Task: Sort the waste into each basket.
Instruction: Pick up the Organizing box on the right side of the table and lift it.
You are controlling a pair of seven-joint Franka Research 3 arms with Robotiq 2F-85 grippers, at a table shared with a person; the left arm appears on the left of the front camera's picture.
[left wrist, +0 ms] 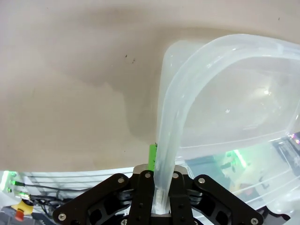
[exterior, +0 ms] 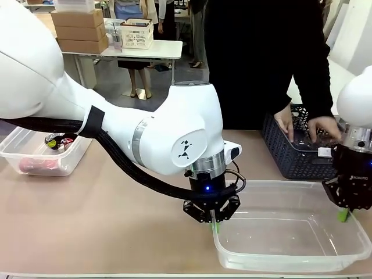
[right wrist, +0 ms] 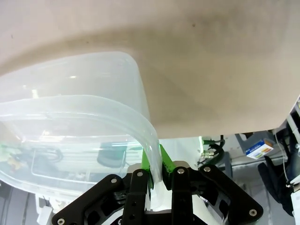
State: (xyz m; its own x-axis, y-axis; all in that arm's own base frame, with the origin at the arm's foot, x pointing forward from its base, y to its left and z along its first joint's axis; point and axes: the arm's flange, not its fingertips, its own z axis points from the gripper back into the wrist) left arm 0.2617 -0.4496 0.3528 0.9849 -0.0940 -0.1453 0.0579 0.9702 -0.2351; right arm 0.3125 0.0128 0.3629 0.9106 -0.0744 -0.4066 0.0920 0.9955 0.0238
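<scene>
An empty see-through tub [exterior: 290, 256] lies at the near right of the table. My left gripper [exterior: 213, 224] is shut on its left rim, and my right gripper [exterior: 344, 215] is shut on its right rim. In the left wrist view the tub [left wrist: 234, 93] has its lip pinched in my left gripper [left wrist: 161, 176]. The right wrist view has the tub [right wrist: 70, 79] with its lip clamped in my right gripper [right wrist: 155, 165]. A second see-through tub [exterior: 17, 152] at the far left holds red and black foil wrappers [exterior: 55, 141]. Behind the empty tub stands the dark lattice basket [exterior: 285, 157].
A person in black stands across the table with both hands [exterior: 322, 129] inside the dark basket. My left arm's white elbow [exterior: 180, 128] bulks over the middle of the table. Bare tan tabletop [exterior: 104, 221] lies to the left of the near tub.
</scene>
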